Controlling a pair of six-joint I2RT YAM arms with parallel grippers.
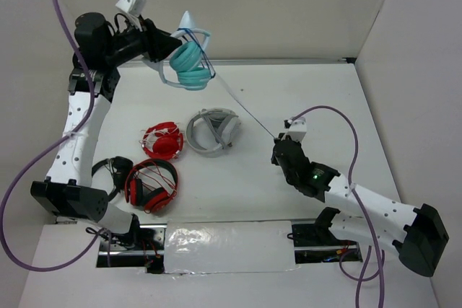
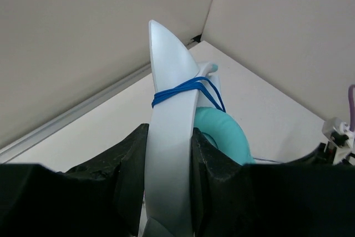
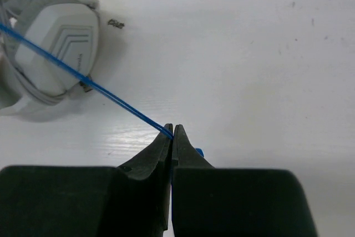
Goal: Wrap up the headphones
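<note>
- The teal over-ear headphones (image 1: pixel 190 63) hang in the air over the far-left corner of the white table (image 1: pixel 317 99), cups down. A few turns of cord are already round their pale blue plastic headband (image 2: pixel 169 126).
- The left pincer (image 2: pixel 169 162) is clamped on that headband, one finger on each narrow edge. Good hold, I'd say: the band looks stiff and light, but smooth enough to twist if the cord pulls hard.
- The thin blue cable (image 3: pixel 83 79) runs taut from the band down to the right pincer (image 3: pixel 173 132). Its jaws are pressed together on the cable, with a bit of blue showing behind the tips.
- That cable looks limp and slippery, so it wants gentle tension and no yanking.
- It crosses above the grey-white over-ear headphones (image 1: pixel 213 131) on the table.
- The red headphones (image 1: pixel 151 184) lie well apart, to the left.
</note>
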